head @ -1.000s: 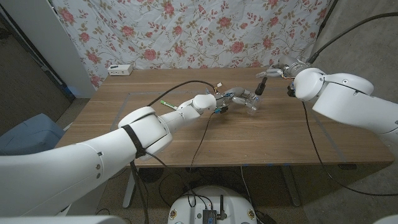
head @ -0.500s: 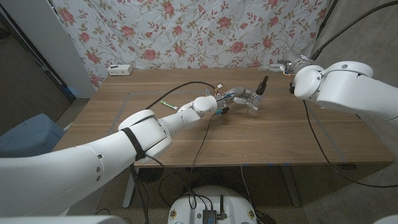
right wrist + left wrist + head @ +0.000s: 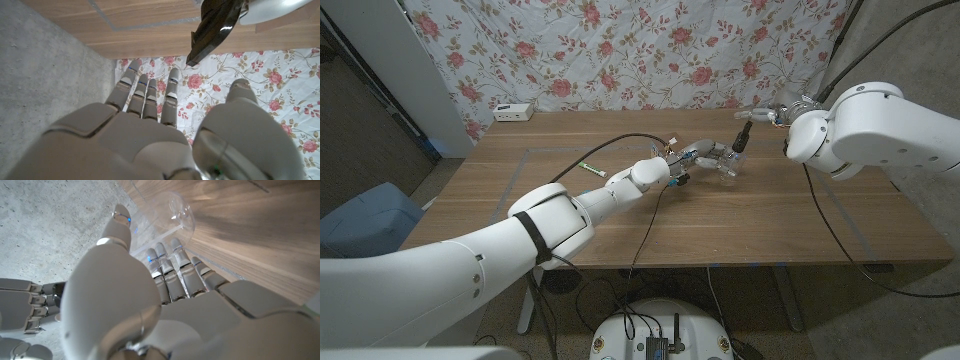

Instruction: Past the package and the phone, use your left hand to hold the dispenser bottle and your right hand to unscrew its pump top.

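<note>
Since a second ago, the right hand (image 3: 772,110) has moved closer to the black pump top (image 3: 743,136) — fingers (image 3: 145,95) straight, nothing held; the left hand (image 3: 705,154) is wrapped around the clear dispenser bottle (image 3: 727,165), upper centre of the frame, on the wooden table (image 3: 770,220); a green package (image 3: 590,168) lies further left.

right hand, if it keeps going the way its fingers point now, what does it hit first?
Probably the black pump top of the dispenser bottle, which the left hand holds. The right hand points toward it, though depth is unclear.
</note>
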